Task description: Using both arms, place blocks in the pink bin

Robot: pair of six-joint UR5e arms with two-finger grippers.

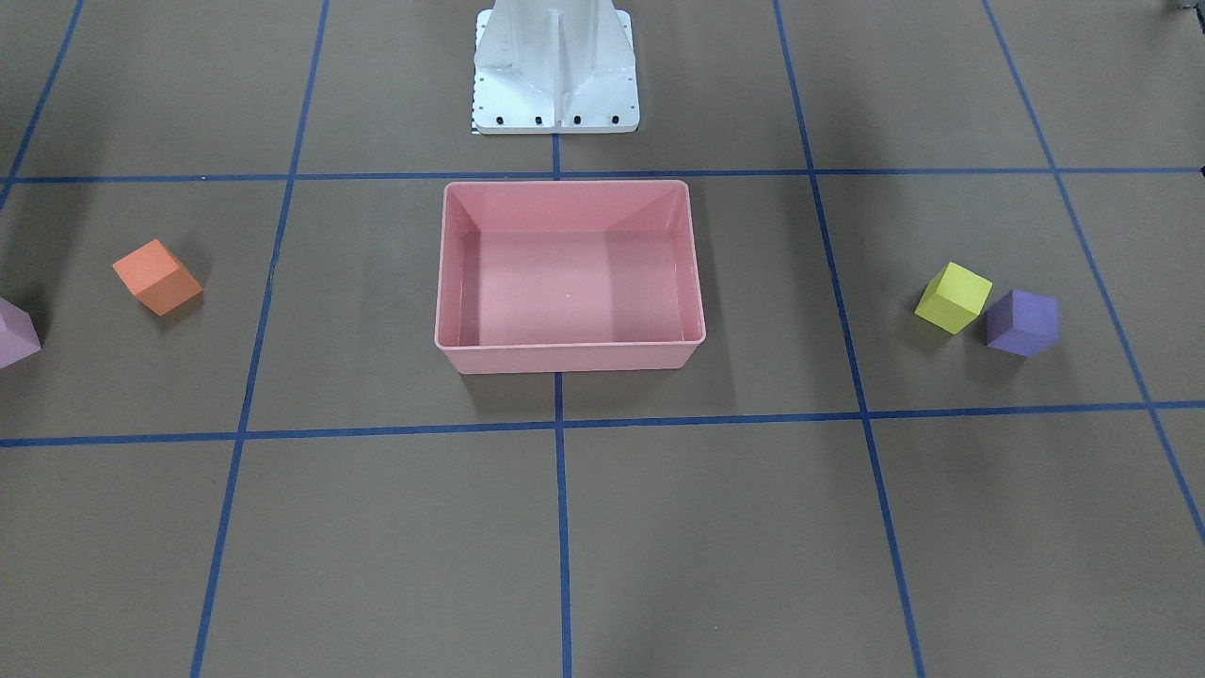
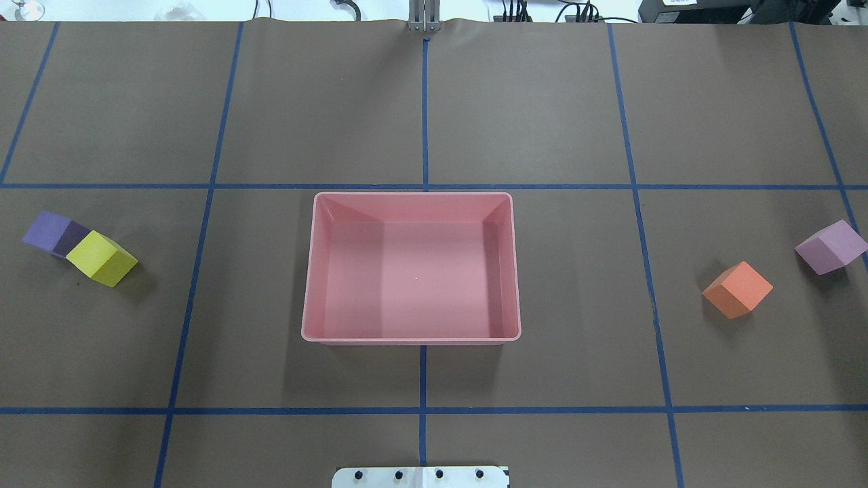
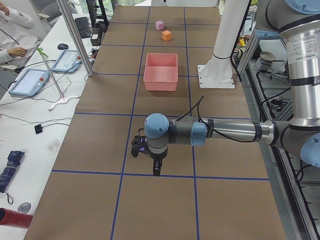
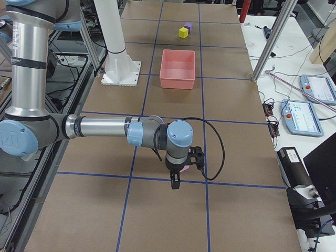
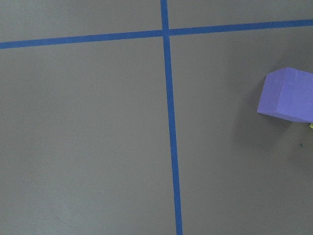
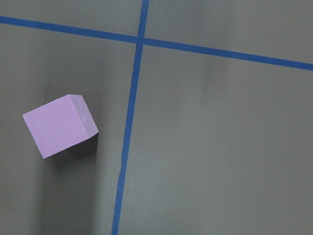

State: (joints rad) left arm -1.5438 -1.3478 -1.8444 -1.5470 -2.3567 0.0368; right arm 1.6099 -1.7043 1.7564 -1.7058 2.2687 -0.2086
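Left hand (image 3: 152, 162) and right hand (image 4: 181, 173) hang over the table (image 3: 165, 210), opening impossible to tell, pink bin (image 3: 161, 86) between.

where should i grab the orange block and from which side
Come straight down on the orange block and close the right pincer on two opposite side faces. It sits flat but turned diagonal to the tape lines, so rotate to match; the lilac block stands apart.

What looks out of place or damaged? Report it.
Nothing stands out. The bin sits upright and empty; the orange block, lilac block, yellow block and purple block lie intact on the table.
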